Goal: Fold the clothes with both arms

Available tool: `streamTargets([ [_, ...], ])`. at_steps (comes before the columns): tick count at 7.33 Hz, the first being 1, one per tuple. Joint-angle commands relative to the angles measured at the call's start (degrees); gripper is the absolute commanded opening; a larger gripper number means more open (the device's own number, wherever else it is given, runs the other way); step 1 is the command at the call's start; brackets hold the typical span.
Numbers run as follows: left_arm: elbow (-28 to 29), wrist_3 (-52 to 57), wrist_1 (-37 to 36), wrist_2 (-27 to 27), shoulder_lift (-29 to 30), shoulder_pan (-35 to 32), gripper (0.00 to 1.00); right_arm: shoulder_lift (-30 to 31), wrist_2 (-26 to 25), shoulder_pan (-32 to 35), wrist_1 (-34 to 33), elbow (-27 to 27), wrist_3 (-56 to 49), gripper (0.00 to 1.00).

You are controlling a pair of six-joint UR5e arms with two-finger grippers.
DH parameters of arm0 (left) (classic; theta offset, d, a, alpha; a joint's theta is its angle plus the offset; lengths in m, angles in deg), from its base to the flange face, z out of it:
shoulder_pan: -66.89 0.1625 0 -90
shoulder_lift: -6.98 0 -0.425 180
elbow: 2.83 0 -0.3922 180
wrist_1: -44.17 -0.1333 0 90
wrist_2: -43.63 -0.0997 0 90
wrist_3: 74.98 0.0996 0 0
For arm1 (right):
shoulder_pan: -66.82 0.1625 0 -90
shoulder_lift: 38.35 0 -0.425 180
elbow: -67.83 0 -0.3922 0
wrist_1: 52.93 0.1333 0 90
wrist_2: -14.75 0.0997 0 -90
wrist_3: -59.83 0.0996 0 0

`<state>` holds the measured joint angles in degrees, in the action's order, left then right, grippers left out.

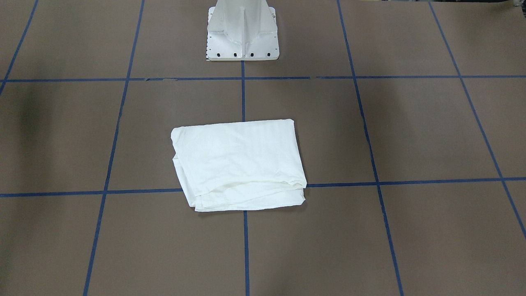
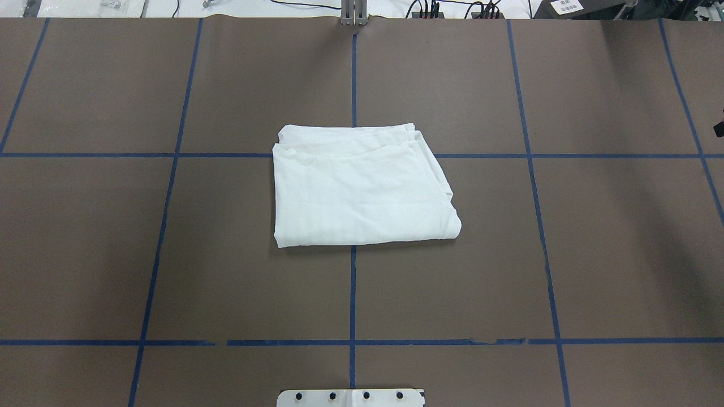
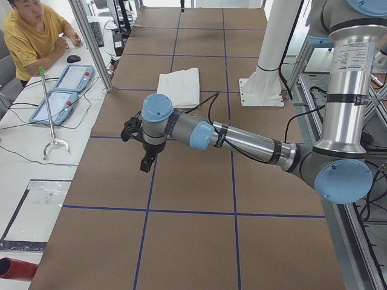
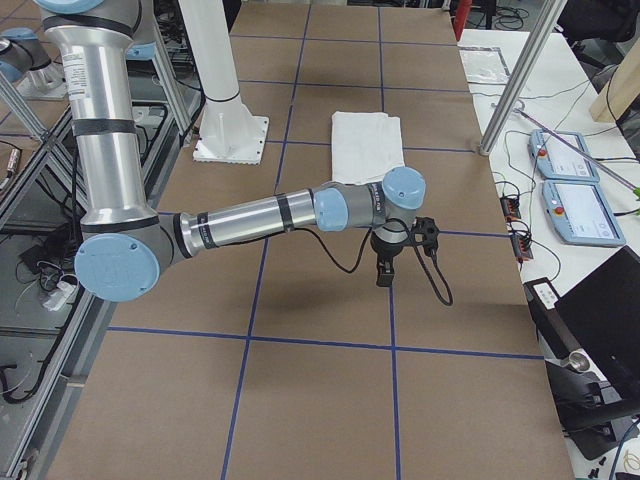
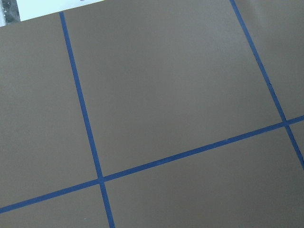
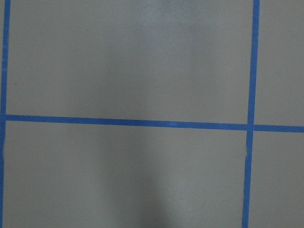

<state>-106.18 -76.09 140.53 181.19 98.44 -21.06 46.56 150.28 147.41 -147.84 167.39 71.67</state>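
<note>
A white shirt (image 1: 240,162) is shown folded into a compact, roughly rectangular stack on the brown table (image 1: 411,135), directly in front of the white pedestal base (image 1: 242,41) and apart from it. The stack is crossed by the blue tape line (image 1: 243,98) that runs straight out from the base, and its loose layered edges are turned to the side away from the base. No print or neck label is exposed. The left arm (image 3: 242,140) is seen stretched low over the table well to the left of the base, with the left gripper (image 3: 145,162) pointed downward above bare table, well apart from the shirt. The right arm (image 4: 250,218) is held likewise on the opposite side of the base, with the right gripper (image 4: 385,275) hanging over bare table. Both grippers are visible only in the side views, so it cannot be told whether the jaws are apart or together. Brown surface and blue tape lines are recorded by the two wrist cameras, and the left one also records a white surface beyond the table's edge. A person (image 3: 33,36) in a yellow top is seated beyond the table's far edge from the base.
</note>
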Motion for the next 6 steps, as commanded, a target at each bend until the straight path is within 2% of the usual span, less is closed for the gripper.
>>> streamTargets([
  [1,1.3,0.0,3.5,0.0,-2.4,0.1,1.00,0.8,-0.2,0.0,0.0,0.6,0.0,1.00],
  [3,4.7,-0.6,4.1,0.1,-0.7,0.1,1.00,0.8,-0.3,0.0,0.0,-1.9,0.0,1.00],
  [5,9.1,-1.4,4.2,0.1,2.2,0.1,1.00,0.5,-0.3,1.0,0.0,-2.1,-0.2,1.00],
  [6,9.1,-1.5,4.2,0.1,2.5,0.0,1.00,0.4,-0.3,1.2,0.1,-2.0,-0.1,1.00],
])
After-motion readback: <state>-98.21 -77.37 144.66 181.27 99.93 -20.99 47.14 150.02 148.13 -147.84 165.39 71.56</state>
